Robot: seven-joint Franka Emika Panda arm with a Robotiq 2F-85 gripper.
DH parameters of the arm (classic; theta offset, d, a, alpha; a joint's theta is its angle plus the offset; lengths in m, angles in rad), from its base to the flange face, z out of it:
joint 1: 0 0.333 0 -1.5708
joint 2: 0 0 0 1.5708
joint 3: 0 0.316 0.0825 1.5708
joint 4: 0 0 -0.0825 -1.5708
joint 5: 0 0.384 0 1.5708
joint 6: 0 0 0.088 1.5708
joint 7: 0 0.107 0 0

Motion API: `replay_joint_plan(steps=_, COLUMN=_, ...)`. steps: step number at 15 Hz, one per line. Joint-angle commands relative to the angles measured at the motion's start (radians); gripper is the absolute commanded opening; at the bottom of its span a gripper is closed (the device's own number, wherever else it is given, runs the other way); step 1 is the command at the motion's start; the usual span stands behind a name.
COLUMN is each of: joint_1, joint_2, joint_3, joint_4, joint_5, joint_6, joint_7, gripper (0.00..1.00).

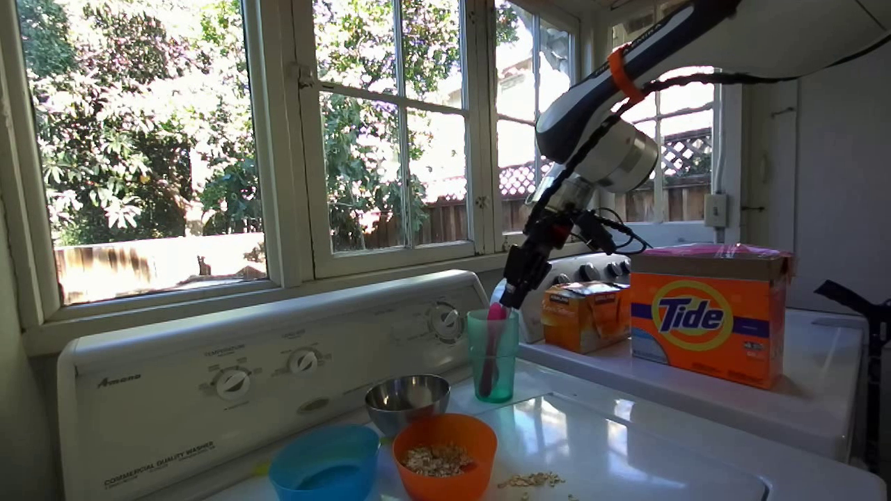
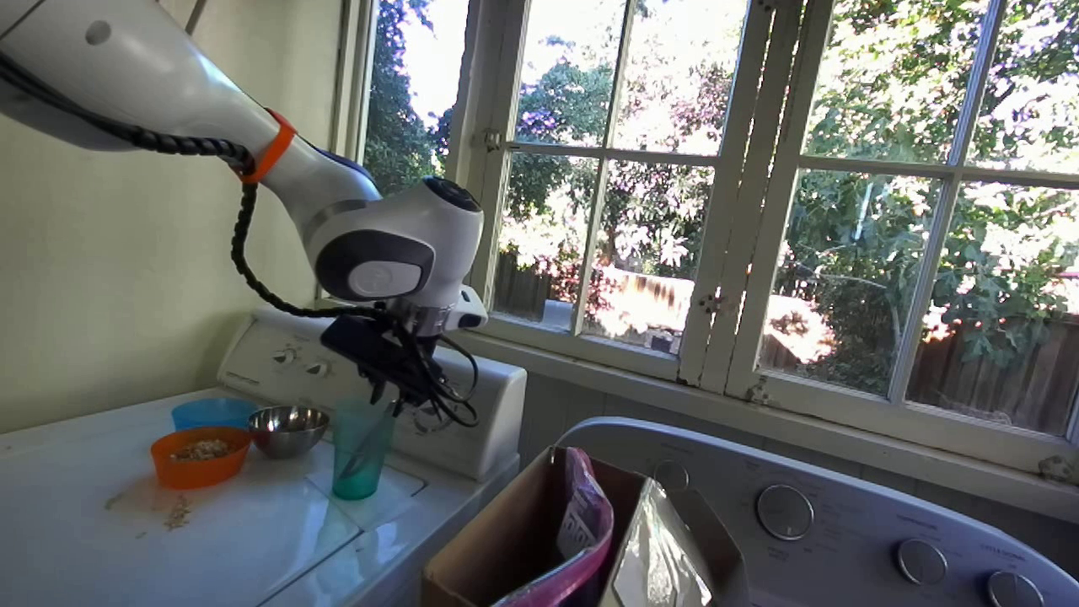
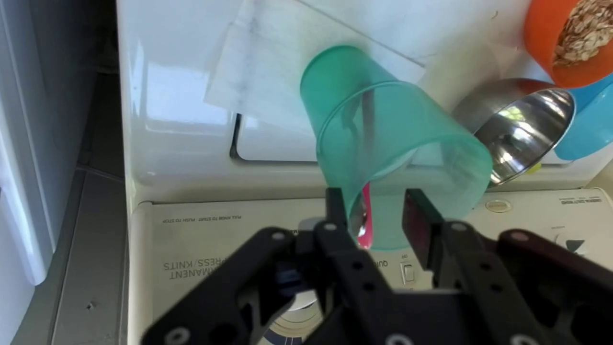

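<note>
In the wrist view, the pincer (image 3: pixel 376 203) is spread, pinching nothing, at 6 o'clock from the green cup (image 3: pixel 407 115). The cup's tall wall seems to prop the pink utensil (image 3: pixel 366 237) inside it, its end showing within the pincer's gap. At 2 o'clock, an orange bowl (image 3: pixel 541 38) contains loose oats (image 3: pixel 584 31).

Bright paned windows (image 1: pixel 393 125), yellowish wall (image 2: pixel 126 278), white washer (image 1: pixel 592 438)

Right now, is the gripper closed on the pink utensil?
No, the wrist view shows the gripper open, with a gap between the pink utensil and one finger.
</note>
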State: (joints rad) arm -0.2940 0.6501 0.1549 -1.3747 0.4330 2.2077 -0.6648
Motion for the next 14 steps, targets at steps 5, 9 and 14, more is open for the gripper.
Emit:
replay_joint_plan(steps=5, joint_1=0.012, joint_2=-0.003, joint_3=-0.008, joint_4=0.000, joint_5=-0.015, joint_6=-0.019, joint_7=-0.001, gripper=0.07)
replay_joint_plan(steps=9, joint_1=0.015, joint_2=-0.001, joint_3=-0.011, joint_4=0.003, joint_5=-0.022, joint_6=-0.022, joint_7=0.004, gripper=0.01)
replay_joint_plan(steps=14, joint_1=0.019, joint_2=-0.027, joint_3=-0.007, joint_4=-0.013, joint_5=-0.015, joint_6=-0.024, joint_7=0.016, gripper=0.01)
